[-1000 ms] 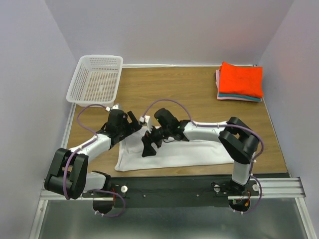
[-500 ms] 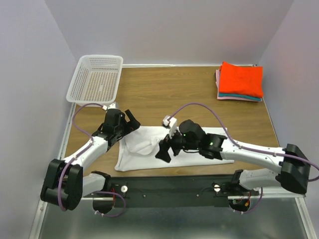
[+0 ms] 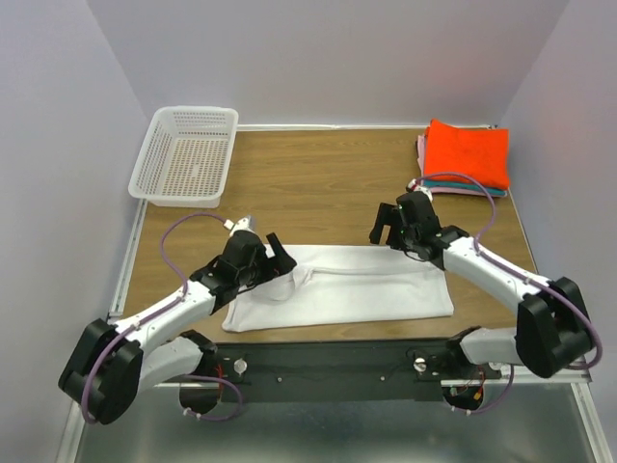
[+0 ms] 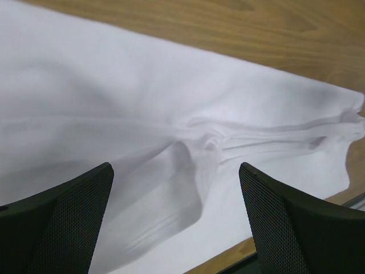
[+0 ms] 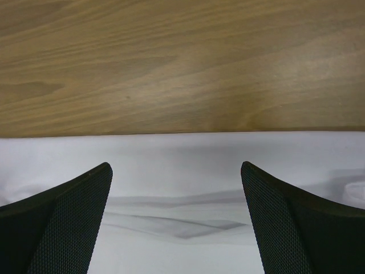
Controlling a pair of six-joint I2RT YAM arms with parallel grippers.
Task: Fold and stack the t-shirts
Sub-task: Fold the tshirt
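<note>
Left end effector [image 3: 281, 255] and right end effector [image 3: 386, 226], both apart, over one white t-shirt [image 3: 359, 291]

A wooden table [image 3: 328, 183] sits enclosed by plain pale lavender walls [image 3: 328, 58] left, far and right; a metal rail [image 3: 540, 362] edges its near side.

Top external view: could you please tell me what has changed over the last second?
The right gripper swung right from the left-centre of the plain white cloth t-shirt to its far edge, open and empty. The left gripper slid nearer, over the shirt's left end, also open. The stack of folded shirts, orange-red on top, and the white plastic mesh basket stayed put.
</note>
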